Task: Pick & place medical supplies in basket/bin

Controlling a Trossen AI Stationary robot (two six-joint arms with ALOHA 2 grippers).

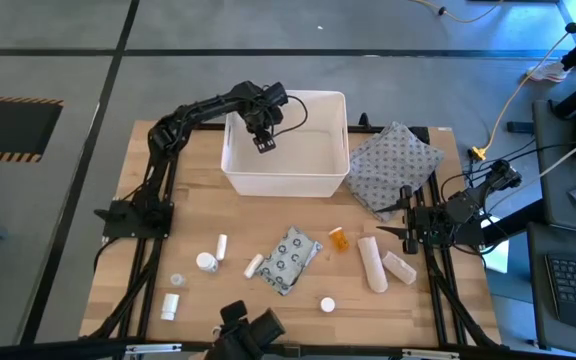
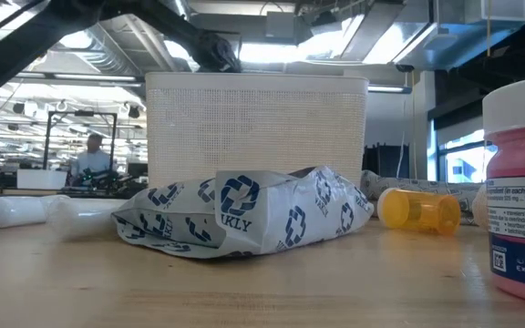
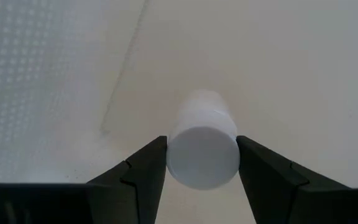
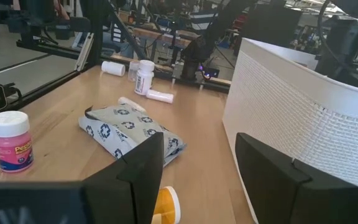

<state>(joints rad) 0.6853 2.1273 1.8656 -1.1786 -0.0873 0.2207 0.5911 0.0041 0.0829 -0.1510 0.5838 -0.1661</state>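
Note:
My left gripper [image 1: 264, 143] reaches down inside the white tub [image 1: 333, 105] and is shut on a white pill bottle [image 3: 202, 149], seen end-on in the left wrist view above the tub's floor. My right gripper [image 1: 406, 214] waits open at the table's right side, beside the grey patterned pouch [image 1: 393, 165]. On the wood in front of the tub lie the dotted grey packet [image 1: 290, 258], an orange bottle [image 1: 339, 238], two cream gauze rolls [image 1: 372, 262], a smaller roll [image 1: 254, 265], a white bottle [image 1: 206, 261], a tube [image 1: 222, 243] and another white bottle [image 1: 171, 305]. My left gripper pinches the white pill bottle between its two fingers [image 3: 151, 165], one on each side of its round wall [image 3: 174, 146]. The fingers come from above, pointing down into the tub. The bottle's flat end [image 3: 202, 163] faces the wrist camera; whether its other end touches the tub's floor is hidden.
A pink-and-white bottle [image 4: 10, 140] stands near the table's near edge. The tub's tall wall [image 2: 253, 128] rises behind the packet [image 2: 244, 214]. Bare wood lies between the tub and the scattered supplies. A person sits in the room behind [image 2: 89, 155].

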